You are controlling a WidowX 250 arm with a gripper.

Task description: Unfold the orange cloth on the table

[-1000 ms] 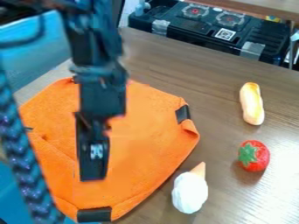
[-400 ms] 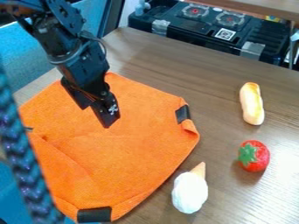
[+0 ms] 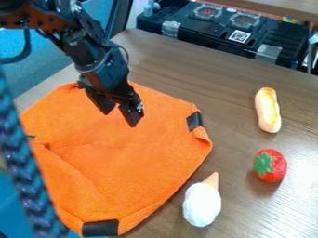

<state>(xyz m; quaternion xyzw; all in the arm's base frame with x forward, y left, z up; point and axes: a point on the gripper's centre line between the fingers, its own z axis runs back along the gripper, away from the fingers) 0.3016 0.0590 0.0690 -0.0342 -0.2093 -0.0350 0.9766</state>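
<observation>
Hangs the black gripper (image 3: pixel 120 117) over the far part of the orange cloth (image 3: pixel 130 158), with fingers (image 3: pixel 133 117) wide apart and open air between them. Has that cloth spread, wrinkled, along the left edge of the table (image 3: pixel 186 69), with a black band (image 3: pixel 194 121) at its right corner. Has the ice cream cone (image 3: pixel 202 204) just beside the cloth, the strawberry (image 3: pixel 277 166) farther right, and the bread (image 3: pixel 268 110) beyond the strawberry, toward the table's far edge
</observation>
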